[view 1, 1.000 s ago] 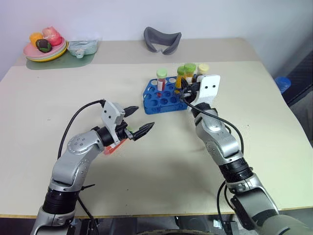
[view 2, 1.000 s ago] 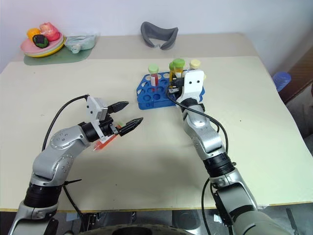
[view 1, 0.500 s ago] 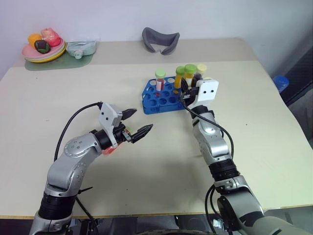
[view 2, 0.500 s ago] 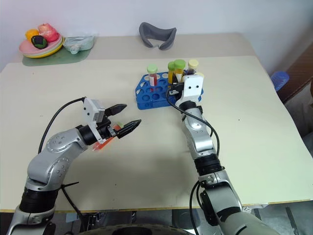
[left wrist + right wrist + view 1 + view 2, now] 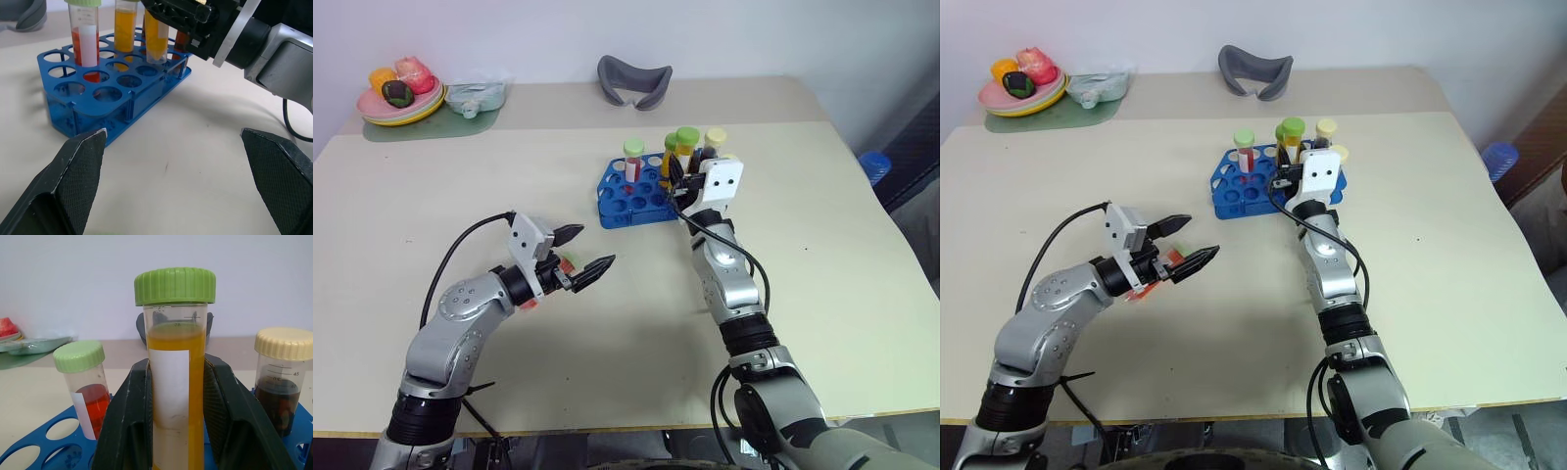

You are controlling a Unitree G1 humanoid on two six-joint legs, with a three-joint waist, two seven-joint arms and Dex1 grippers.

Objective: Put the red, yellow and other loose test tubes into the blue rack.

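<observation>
Nearest to me, my left gripper [image 5: 585,253] hangs over the table [image 5: 636,323] with its two black fingers spread wide, nothing between them, pointing level toward the rack. Just under and behind it a red tube [image 5: 1167,262] lies flat on the table, long axis roughly along the tabletop, mostly hidden by the gripper, so I can't tell which end its cap is on. Further out, my right gripper [image 5: 176,396] is clamped on the yellow tube [image 5: 175,396] — fingers snug on both sides of the barrel. That tube stands upright, long axis vertical, green cap up, at the right end of the blue rack [image 5: 622,201]; the left wrist view has its lower end right at the rack's top holes, but I can't tell how far it sits in. It's clear plastic with yellow-orange liquid, a white label strip and printed graduations near the top. Other tubes stand upright in the rack: one with red liquid and a pale green cap [image 5: 634,162] toward the left, another yellow one with a green cap [image 5: 670,157], and a dark-filled one with a cream cap [image 5: 283,382] on the right. Far back — a grey curved object [image 5: 635,80], a plate of fruit [image 5: 401,93] on the far left corner.
</observation>
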